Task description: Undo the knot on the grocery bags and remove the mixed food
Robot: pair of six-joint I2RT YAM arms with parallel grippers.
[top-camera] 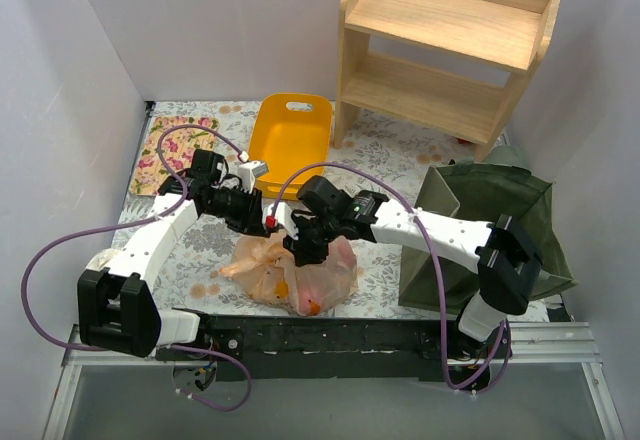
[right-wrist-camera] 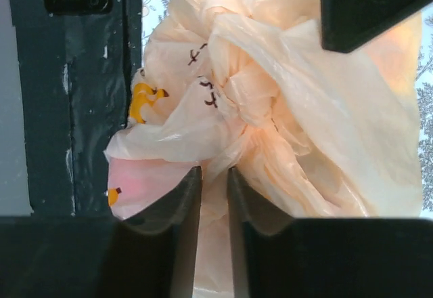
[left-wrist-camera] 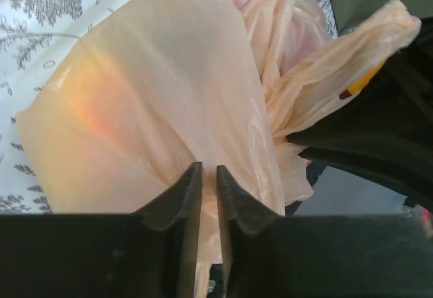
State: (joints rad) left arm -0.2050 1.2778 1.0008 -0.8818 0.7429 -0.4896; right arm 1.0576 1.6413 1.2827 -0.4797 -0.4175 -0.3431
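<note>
— Where was the bag when you looked?

— On the desk (top-camera: 390, 155), close to the front edge and about midway along it. The bag (top-camera: 300, 275) lay slumped between the two arms, with a green tote (top-camera: 480, 230) off toward the right edge.

— And the left gripper?

— The left gripper (left-wrist-camera: 208, 176) was on the bag's left flank. Its fingers were almost together, with a fold of film pinched between them. It had the skin of the bag, not the tie.

— So where was the knot?

— The knot (right-wrist-camera: 237, 91) was at the top of the bag, to the right of that gripper, on the side toward the other arm. It lay just ahead of the right gripper (right-wrist-camera: 214, 176), and the twist ran straight away from the fingertips.

— Was the right one open?

— No, narrow as well. A strand of plastic was caught in the gap, just short of the twist.

— Which arm was nearer the knot?

— The right, plainly. My guess was that it would have to work the tie while the left held the bag taut. A pull along the twist would likely only tighten it.

— Any food out?

— None. The food (top-camera: 312, 306) showed only as orange patches through the film, and the knot was not undone.
</note>
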